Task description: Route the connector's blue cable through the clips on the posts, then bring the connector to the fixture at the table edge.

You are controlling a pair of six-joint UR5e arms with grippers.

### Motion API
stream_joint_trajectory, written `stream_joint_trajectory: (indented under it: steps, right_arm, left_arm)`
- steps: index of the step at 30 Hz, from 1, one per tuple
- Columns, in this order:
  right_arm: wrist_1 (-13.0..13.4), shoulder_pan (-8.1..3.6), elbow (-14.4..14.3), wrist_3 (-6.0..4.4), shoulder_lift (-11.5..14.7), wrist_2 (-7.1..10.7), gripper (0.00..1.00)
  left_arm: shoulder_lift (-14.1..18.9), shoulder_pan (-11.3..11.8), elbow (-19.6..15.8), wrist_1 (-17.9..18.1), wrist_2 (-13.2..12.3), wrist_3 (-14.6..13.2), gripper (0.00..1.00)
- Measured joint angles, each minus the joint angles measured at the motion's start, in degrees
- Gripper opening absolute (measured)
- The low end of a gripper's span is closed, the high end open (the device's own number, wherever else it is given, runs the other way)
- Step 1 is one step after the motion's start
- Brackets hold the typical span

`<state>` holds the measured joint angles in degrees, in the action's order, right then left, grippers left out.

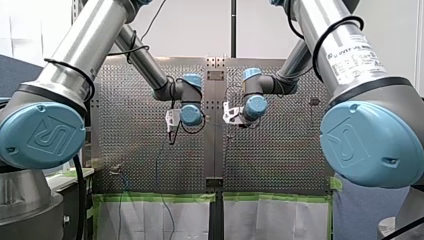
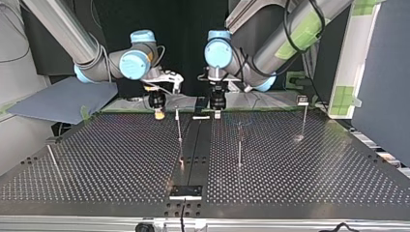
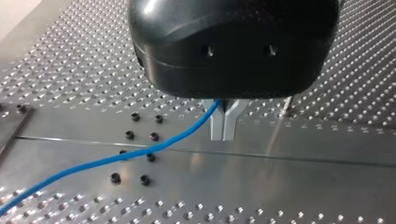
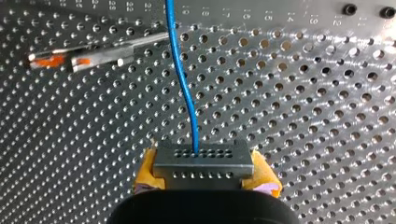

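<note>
My left gripper (image 3: 224,125) pinched the blue cable (image 3: 116,158) between closed metal fingers (image 3: 216,127) above the perforated table (image 3: 280,186). To its right in the front view, my right gripper (image 4: 205,173) clamped the connector (image 4: 203,158) between yellow pads (image 4: 148,173).

Connector (image 4: 204,161) in claw (image 4: 205,174); blue cable (image 4: 185,84) ahead

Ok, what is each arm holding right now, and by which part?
My right gripper holds the connector by its two ends, between the yellow pads. My left gripper has its jaws shut on the blue cable, away from the connector.
</note>
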<state>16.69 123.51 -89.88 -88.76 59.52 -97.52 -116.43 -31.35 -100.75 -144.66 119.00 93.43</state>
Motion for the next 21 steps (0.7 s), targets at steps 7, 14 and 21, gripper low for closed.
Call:
stream_joint_trajectory:
  steps: [7,14,21]
  right_arm:
    - [0.5,0.03,-2.0,0.16,0.6,-0.21,0.00]
    - [1.6,-0.13,-4.4,0.17,0.8,-0.22,0.00]
    - [2.5,-0.23,-6.4,0.15,0.9,-0.22,0.00]
  left_arm:
    - [0.0,-0.3,-2.0,1.4,0.1,-0.1,0.00]
    - [-0.1,-0.8,-3.8,2.3,-0.1,-0.3,0.00]
    - [-0.1,-2.2,-5.2,3.0,0.0,-0.4,0.00]
